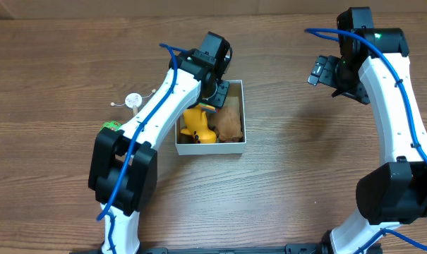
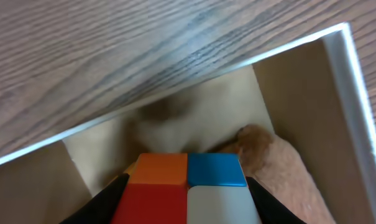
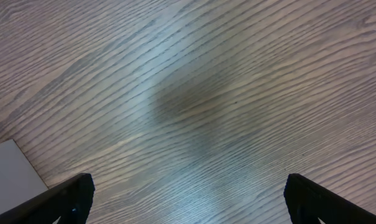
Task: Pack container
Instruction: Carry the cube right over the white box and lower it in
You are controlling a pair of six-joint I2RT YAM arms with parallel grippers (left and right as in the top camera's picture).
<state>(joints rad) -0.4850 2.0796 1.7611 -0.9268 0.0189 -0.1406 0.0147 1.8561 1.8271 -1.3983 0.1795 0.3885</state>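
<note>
Looking at your left claw (image 2: 188,210), you find it partly closed on a block (image 2: 188,183), its dark fingers (image 2: 104,202) pressed to the block's two sides. The block's near face shows four squares: orange and blue above, red and white below. The claw hangs inside the container (image 1: 238,144), over the far end, where the wrist view shows a bare stretch of beige floor ahead of the block. You cannot tell from either view whether the block touches that floor. Just to the block's right lies a brown plush (image 2: 281,165), close against the white wall. From overhead, the plush fills the right half of the container and a yellow toy (image 1: 197,125) the near left part, the two touching. The container sits on the table (image 1: 291,176) at the centre, with your left arm reaching over its left wall. Left of that arm lie a small white disc (image 1: 133,100) and a green thing (image 1: 112,126), half hidden by the arm. Your right claw (image 1: 325,73) hovers well to the right of the container, above bare wood, its jaws spread wide with nothing between them.
</note>
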